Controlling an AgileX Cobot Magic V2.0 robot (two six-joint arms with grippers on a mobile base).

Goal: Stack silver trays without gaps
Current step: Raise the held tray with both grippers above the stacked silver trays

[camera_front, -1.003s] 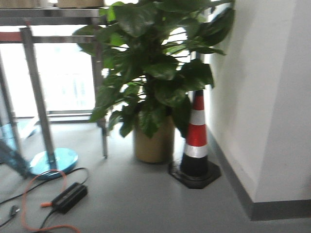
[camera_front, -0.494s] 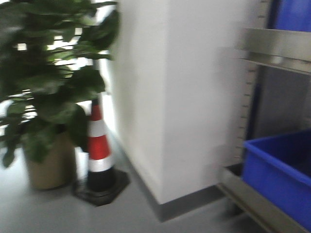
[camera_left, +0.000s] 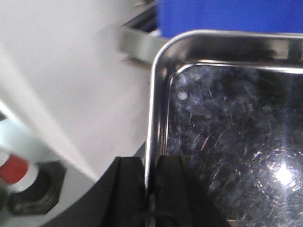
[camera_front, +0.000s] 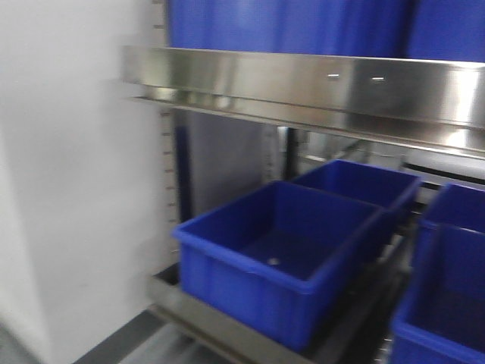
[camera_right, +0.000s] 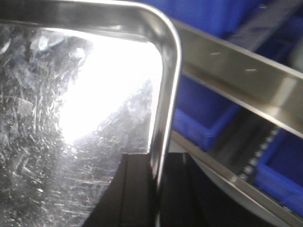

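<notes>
left gripper (camera_left: 150, 165) clamped tight on the silver tray (camera_left: 227, 132) at its rim near a corner. right gripper (camera_right: 157, 163) likewise pinches a tray rim. Tray is held off the floor, close to the shelf with blue bins (camera_front: 280, 254) under the steel rail (camera_front: 303, 80).

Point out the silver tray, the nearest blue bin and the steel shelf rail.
silver tray (camera_left: 227, 132): left wrist view, scratched floor.
nearest blue bin (camera_front: 242, 292): front-facing view, front wall.
steel shelf rail (camera_front: 303, 83): front-facing view, front face.
</notes>
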